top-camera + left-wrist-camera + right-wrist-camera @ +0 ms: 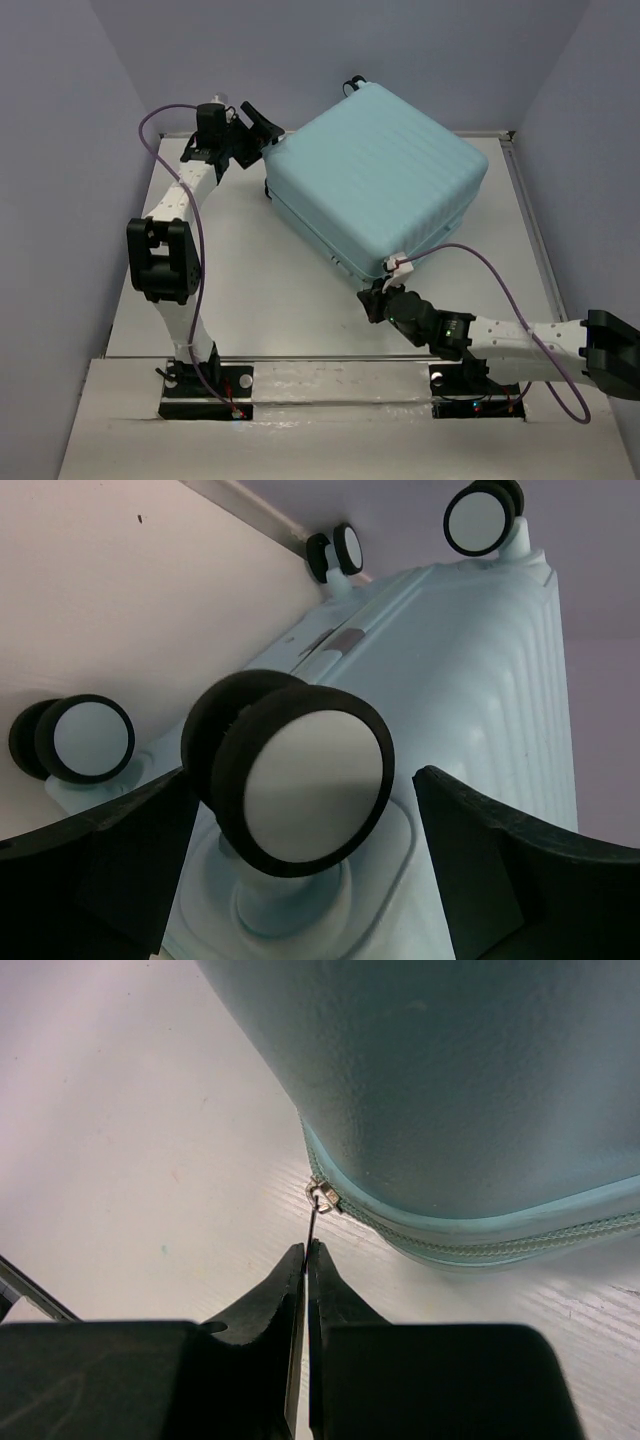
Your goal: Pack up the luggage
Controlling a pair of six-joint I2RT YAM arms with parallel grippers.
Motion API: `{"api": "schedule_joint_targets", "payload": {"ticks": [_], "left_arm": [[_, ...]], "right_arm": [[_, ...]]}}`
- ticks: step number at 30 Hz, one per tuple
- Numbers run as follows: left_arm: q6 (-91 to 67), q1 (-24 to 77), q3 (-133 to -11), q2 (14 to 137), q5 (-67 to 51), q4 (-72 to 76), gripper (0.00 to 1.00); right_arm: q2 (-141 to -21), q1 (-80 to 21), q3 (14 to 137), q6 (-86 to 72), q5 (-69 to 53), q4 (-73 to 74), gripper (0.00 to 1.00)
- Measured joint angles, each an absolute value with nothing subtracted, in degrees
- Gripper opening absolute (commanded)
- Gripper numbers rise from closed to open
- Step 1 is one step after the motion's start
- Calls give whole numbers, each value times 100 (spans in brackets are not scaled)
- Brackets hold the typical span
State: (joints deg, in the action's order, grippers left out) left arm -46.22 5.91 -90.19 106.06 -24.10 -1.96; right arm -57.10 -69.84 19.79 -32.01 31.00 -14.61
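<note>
Top external view gives the big picture: the luggage [375, 180] lies shut and flat on the white table [260, 290], turned on a diagonal and filling the upper middle of the frame. The left gripper [258, 132] sits at its upper-left corner and the right gripper [378, 300] at the corner nearest the bottom of the frame. From up there you can't really read what either set of fingers is doing, so the wrist cams do the work. Left wrist view looks straight at the wheel end of the case, which the overhead mostly hides: one big caster wheel [305, 785] is dead centre, with three more wheels further off, one at the left edge and two along the top. The left gripper [305, 820] is spread wide, its black fingers [110, 870] in the bottom corners of the frame either side of that wheel, and I see a gap only on the right side. Right wrist view shows the detail nobody else gets: the right gripper [305, 1255] is pinched tight on the thin metal zipper pull [314, 1222], which runs up from the fingertips to the slider on the zipper track [480, 1240] at the luggage's rounded corner, just above the fingers in the frame.
</note>
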Motion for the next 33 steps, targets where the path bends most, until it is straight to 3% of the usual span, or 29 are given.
{"api": "schedule_joint_targets", "payload": {"ticks": [9, 12, 16, 18, 19, 20, 23, 29, 33], "left_arm": [[-4928, 534, -9113, 10997, -2377, 126, 94], [-5105, 506, -8917, 10997, -2379, 482, 80], [-5266, 475, -8761, 10997, -2392, 663, 74], [-5339, 473, -8761, 10997, -2399, 718, 61], [-5398, 473, -8759, 10997, -2410, 740, 50], [-5443, 469, -8753, 10997, -2403, 744, 30], [-5927, 427, -8678, 10986, -2418, 784, 6], [-5968, 375, -8066, 10742, -2182, 1505, 6], [-5935, 80, -6932, 9854, -1693, 2038, 6]], "right_arm": [[-5760, -6984, 1979, -3194, 3100, -1500, 7], [-5833, -6984, 1981, -3192, 3103, -1559, 7], [-5865, -6984, 1984, -3192, 3096, -1599, 7], [-5865, -6984, 1984, -3192, 3094, -1605, 7], [-5865, -6984, 1986, -3192, 3092, -1610, 7], [-5876, -6984, 1988, -3192, 3089, -1623, 7], [-5951, -6984, 2012, -3190, 3074, -1656, 7], [-6200, -7017, 2246, -3111, 3140, -1586, 7], [-6626, -7133, 2694, -2893, 3227, -1404, 7]]}}
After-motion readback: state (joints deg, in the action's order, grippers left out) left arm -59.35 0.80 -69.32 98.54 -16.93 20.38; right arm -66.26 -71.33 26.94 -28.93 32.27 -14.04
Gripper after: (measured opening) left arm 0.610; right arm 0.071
